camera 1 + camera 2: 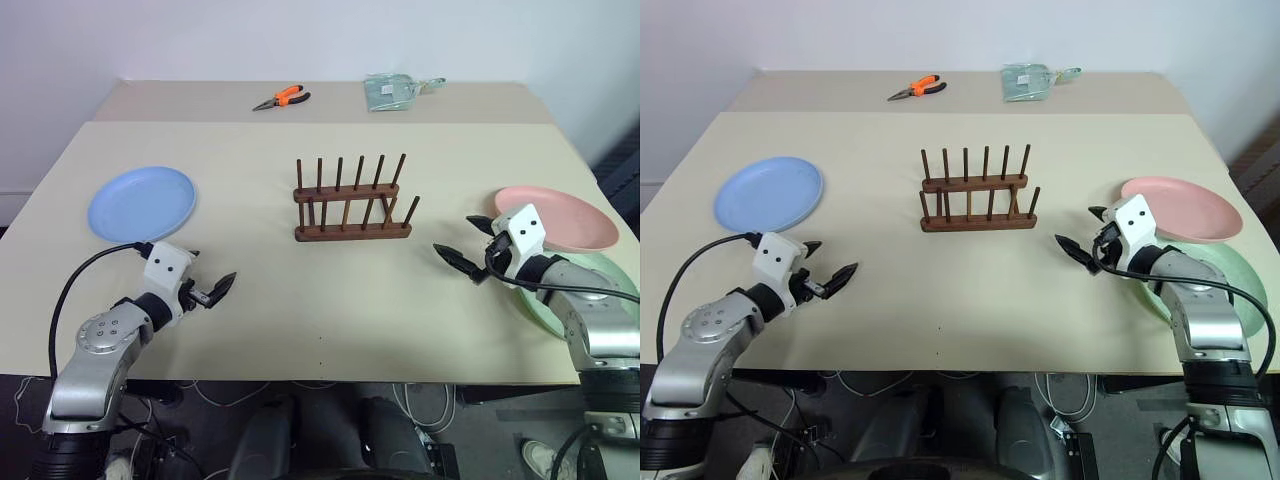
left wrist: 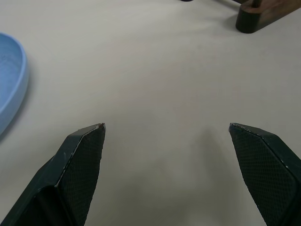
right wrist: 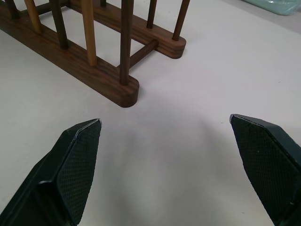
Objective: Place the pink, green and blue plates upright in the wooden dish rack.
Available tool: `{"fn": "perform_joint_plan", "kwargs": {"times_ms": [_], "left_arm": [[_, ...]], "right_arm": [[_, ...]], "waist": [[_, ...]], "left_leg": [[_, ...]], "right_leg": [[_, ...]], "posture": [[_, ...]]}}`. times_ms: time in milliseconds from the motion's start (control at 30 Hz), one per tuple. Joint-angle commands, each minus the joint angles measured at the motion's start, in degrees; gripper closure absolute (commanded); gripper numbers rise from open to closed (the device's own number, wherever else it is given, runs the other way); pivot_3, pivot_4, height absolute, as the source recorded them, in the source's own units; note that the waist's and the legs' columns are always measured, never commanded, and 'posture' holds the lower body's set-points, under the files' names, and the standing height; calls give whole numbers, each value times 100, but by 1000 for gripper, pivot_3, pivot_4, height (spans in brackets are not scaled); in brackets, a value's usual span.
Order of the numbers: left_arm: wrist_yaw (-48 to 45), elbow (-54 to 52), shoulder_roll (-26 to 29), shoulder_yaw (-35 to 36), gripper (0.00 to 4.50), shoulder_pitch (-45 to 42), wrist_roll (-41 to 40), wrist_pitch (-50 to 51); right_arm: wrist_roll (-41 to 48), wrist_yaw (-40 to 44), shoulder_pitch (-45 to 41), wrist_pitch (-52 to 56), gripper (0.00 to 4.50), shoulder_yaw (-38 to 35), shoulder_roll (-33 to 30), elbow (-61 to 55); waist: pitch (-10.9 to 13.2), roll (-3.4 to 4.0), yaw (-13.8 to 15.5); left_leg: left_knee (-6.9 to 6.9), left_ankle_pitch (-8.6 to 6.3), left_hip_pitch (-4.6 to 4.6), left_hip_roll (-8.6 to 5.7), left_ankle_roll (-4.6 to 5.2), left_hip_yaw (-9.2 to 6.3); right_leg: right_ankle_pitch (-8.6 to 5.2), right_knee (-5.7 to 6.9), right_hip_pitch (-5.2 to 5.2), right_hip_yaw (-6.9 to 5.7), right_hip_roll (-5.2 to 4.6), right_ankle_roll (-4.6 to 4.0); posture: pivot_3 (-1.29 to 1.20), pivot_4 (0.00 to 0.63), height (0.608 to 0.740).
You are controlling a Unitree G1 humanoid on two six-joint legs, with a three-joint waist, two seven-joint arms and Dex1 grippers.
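— Which hand goes first?
— Both gape wide, empty. Right hand (image 1: 470,248) sits just beside the pink plate (image 1: 560,215), next to the green (image 1: 590,285); rack (image 1: 350,200) mid-counter, between the hands; blue plate (image 1: 140,203) near the left hand (image 1: 208,280)

bare table (image 1: 250,300) around wooden dish rack (image 1: 350,200), plates well off at both sides

Silver arms, white wrists, black cables
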Motion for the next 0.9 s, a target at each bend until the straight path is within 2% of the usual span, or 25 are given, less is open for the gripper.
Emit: {"fn": "perform_joint_plan", "kwargs": {"times_ms": [33, 233, 467, 633, 800, 900], "left_arm": [[-43, 49, 21, -8, 186, -132, 15, -181], [-253, 338, 35, -166, 186, -346, 62, -380], [-995, 1185, 94, -707, 186, -987, 75, -671], [-1932, 2655, -33, -1606, 186, -2166, 461, -1250], [-2390, 5252, -775, -2198, 186, -3911, 1006, -2193], [-2532, 6290, -1083, -2288, 186, -4485, 1206, -2677]], "right_arm": [[-63, -68, -192, -114, 5, 20, 67, -89], [-147, -226, -315, -159, 5, 91, 193, -85], [-57, -294, 1, 126, 5, 185, 437, -669], [-134, -608, 377, 260, 5, 224, 704, -1248], [-112, -890, 801, 403, 5, 83, 740, -1773], [-145, -990, 947, 463, 5, 95, 750, -1960]], "waist": [[0, 0, -4], [0, 0, 1], [0, 0, 5], [-1, 0, 37], [-3, -2, 144], [-4, -5, 141]], "left_leg": [[0, 0, 0, 0, 0, 0], [0, 0, 0, 0, 0, 0], [-1, 0, -2, -3, 0, 0], [4, 1, -1, -5, 0, 0], [9, 1, -2, -17, 4, 0], [12, -3, -3, -21, 13, 0]], "right_leg": [[0, 0, 0, 0, 0, 0], [1, 0, -1, -1, 1, -1], [2, -1, -3, -3, 1, 0], [4, 6, -2, -6, 3, -2], [13, 2, 2, -13, 9, 16], [15, -6, 8, -17, 10, 22]], "posture": [[0, 150, 738], [0, 150, 738], [0, 150, 738], [0, 150, 738], [0, 150, 738], [0, 150, 738]]}}
